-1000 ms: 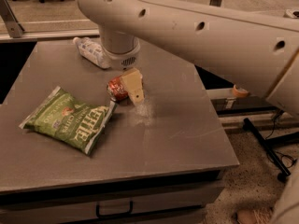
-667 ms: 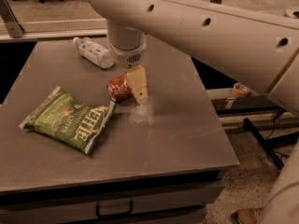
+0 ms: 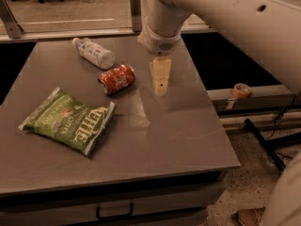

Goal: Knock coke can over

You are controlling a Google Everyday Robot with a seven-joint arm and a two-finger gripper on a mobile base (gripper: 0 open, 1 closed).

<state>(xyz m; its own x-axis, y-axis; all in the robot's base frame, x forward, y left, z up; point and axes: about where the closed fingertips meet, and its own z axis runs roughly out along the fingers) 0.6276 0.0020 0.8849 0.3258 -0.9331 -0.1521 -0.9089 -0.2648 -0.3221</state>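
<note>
The red coke can (image 3: 116, 79) lies on its side on the grey table (image 3: 155, 131), silver top pointing to the lower left. My gripper (image 3: 160, 86) hangs above the table just right of the can, apart from it, with nothing in it. Its cream fingers (image 3: 160, 74) point down from the white wrist. The large white arm crosses the upper right of the view.
A clear plastic water bottle (image 3: 94, 53) lies on its side behind the can. A green chip bag (image 3: 68, 120) lies flat at the front left. A roll of orange tape (image 3: 241, 90) sits on a ledge to the right. A drawer handle (image 3: 115, 213) shows below the table front.
The gripper and arm have moved right, away from the can. The can, partly hidden behind the fingers before, now lies in full view on its side.
</note>
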